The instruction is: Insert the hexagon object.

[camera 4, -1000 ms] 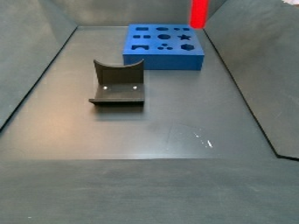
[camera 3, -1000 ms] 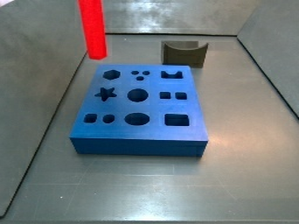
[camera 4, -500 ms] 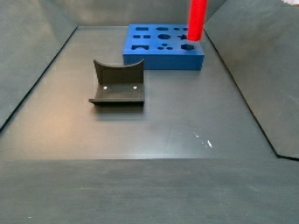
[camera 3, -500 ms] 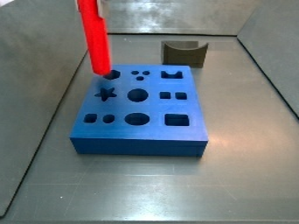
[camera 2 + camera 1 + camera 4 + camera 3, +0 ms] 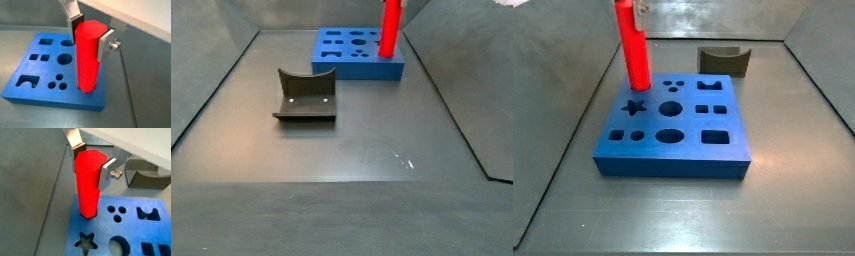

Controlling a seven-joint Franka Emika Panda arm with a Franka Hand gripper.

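Note:
The hexagon object [image 5: 88, 183] is a long glossy red rod, held upright. My gripper [image 5: 91, 160] is shut on its upper end, one silver finger [image 5: 107, 172] on each side; it shows the same way in the other wrist view [image 5: 90, 36]. The rod's lower end [image 5: 85, 89] meets the top of the blue block [image 5: 47, 70] at a hole near one corner. I cannot tell how deep it sits. In both side views the rod [image 5: 632, 50] [image 5: 388, 28] stands on the blue block [image 5: 687, 150] [image 5: 352, 68]. Only a bit of the gripper [image 5: 640, 8] shows at the frame's top.
The blue block [image 5: 133, 225] has several cut-out holes: a star [image 5: 633, 105], circles and squares. A dark olive curved block [image 5: 724, 60] [image 5: 305, 95] [image 5: 148, 175] stands apart from it on the grey floor. Grey walls enclose the floor.
The gripper has come down with the red rod. The rod's lower end was above the block's far corner and now rests at the corner hole.

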